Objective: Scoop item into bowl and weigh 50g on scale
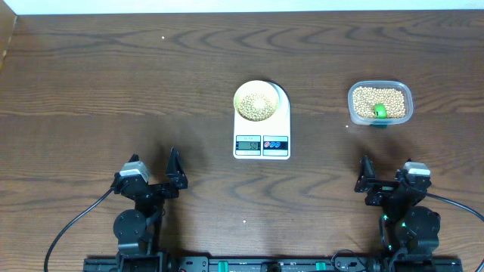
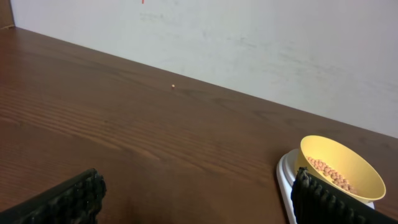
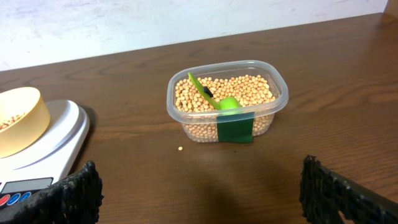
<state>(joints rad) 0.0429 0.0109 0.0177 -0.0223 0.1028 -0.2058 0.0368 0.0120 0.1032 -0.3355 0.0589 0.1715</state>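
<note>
A pale yellow bowl (image 1: 255, 100) holding tan beans (image 1: 258, 106) sits on the white scale (image 1: 262, 140) at the table's middle; the bowl also shows in the left wrist view (image 2: 339, 167) and the right wrist view (image 3: 20, 121). More beans (image 3: 224, 99) fill a clear plastic tub (image 1: 380, 103) at the right, with a green scoop (image 3: 214, 99) lying in it. My left gripper (image 1: 171, 176) is open and empty near the front left. My right gripper (image 1: 366, 181) is open and empty near the front right, well short of the tub.
One stray bean (image 3: 180, 148) lies on the table in front of the tub. Another small speck (image 2: 173, 86) lies far back on the left. A pale wall (image 2: 249, 37) runs along the table's far edge.
</note>
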